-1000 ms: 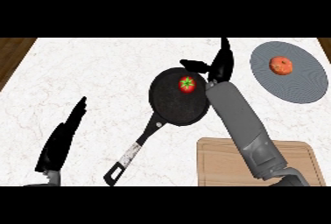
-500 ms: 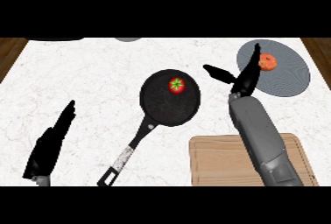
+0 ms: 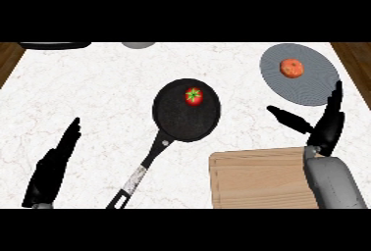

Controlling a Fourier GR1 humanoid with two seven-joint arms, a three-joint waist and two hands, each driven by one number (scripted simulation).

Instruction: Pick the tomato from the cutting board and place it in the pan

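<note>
Sitting in the pan [image 3: 186, 117] toward its twelve o'clock rim, the tomato [image 3: 193, 95] lay well apart from the bare board [image 3: 261, 179] at five o'clock. Over the board's far right corner the right hand [image 3: 324, 126] had fingers straight and thumb spread, holding nothing. At eight o'clock the left hand [image 3: 54, 169] rested with fingers straight on the counter [image 3: 94, 93].

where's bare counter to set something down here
Widest bare patch: far left counter, between the pan, the wood edge and the left hand. Another lies between the pan and the plate. The board is bare too. It is crowded at the right, where the right hand sits between plate and board.
</note>
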